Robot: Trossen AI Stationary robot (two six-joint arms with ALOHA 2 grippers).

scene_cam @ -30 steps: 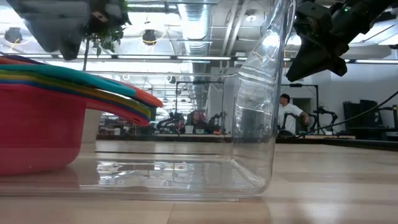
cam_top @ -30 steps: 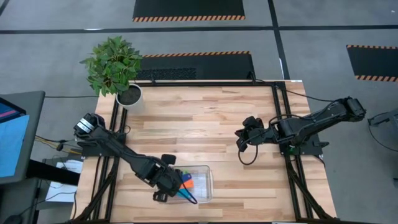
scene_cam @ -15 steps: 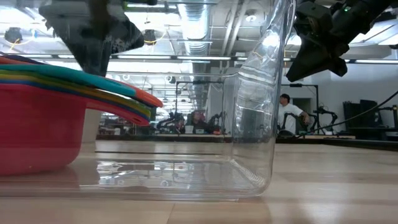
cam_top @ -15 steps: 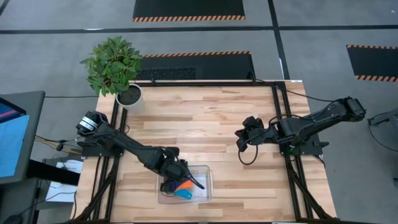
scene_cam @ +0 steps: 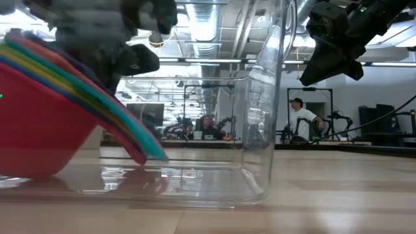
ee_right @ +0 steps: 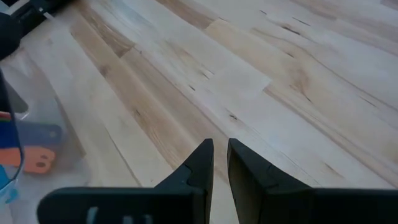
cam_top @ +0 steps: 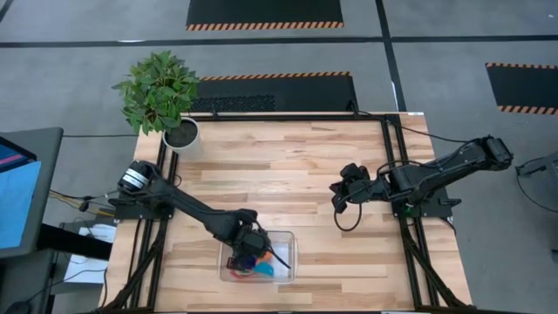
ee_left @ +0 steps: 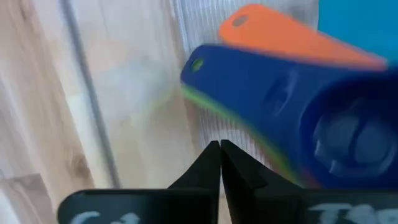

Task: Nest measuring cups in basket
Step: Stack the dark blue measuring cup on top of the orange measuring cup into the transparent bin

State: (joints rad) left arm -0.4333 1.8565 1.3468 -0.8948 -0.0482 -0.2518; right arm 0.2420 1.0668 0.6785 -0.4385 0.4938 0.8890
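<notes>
— Where is the nested stack of colourful plastic measuring cups (scene_cam: 58,117) sitting?
— Tilting inside the clear rectangular plastic basket (cam_top: 285,253); the left gripper (ee_left: 220,149) is hovering there clenched, grasping nothing.

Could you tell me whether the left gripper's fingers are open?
No, the left gripper has its fingers pressed together beside the nested measuring cups.

Nested measuring cups (scene_cam: 58,123) sit tilted inside the clear basket (scene_cam: 260,130); a dark end effector (scene_cam: 331,45) hangs apart.
</notes>
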